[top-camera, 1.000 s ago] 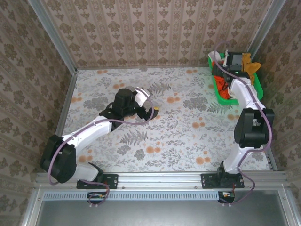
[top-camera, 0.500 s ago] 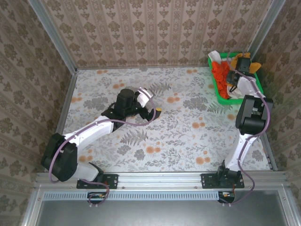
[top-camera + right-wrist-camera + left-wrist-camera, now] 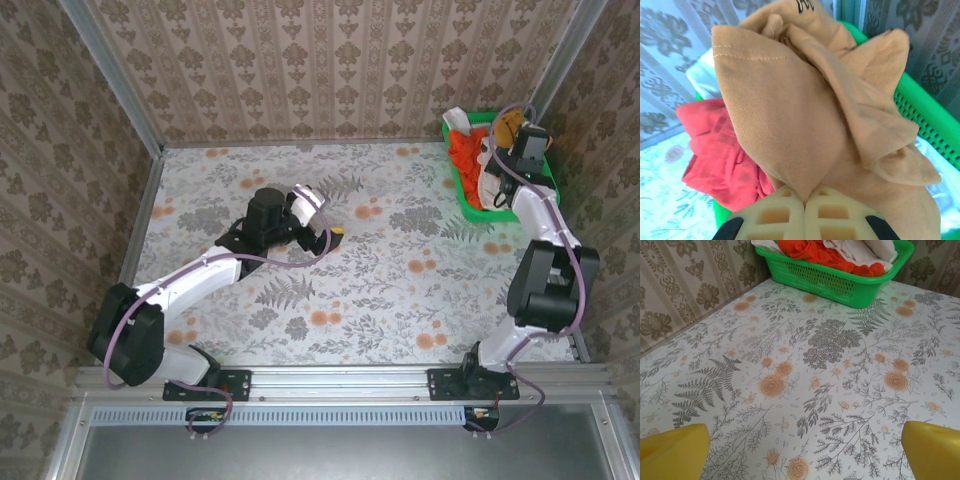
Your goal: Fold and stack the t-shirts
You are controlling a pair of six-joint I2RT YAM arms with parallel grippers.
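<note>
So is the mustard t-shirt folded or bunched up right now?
Bunched up. The mustard t-shirt hangs crumpled in loose creases, pinched by the shut right gripper over the green basket.

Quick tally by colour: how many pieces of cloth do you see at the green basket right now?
mustard-orange t-shirt: 1, pinched in the shut right gripper
red-orange t-shirt: 1
white cloth: 1 at least; the folds hide whether there are more
Total: 3 at least, all in or over the green basket
</note>
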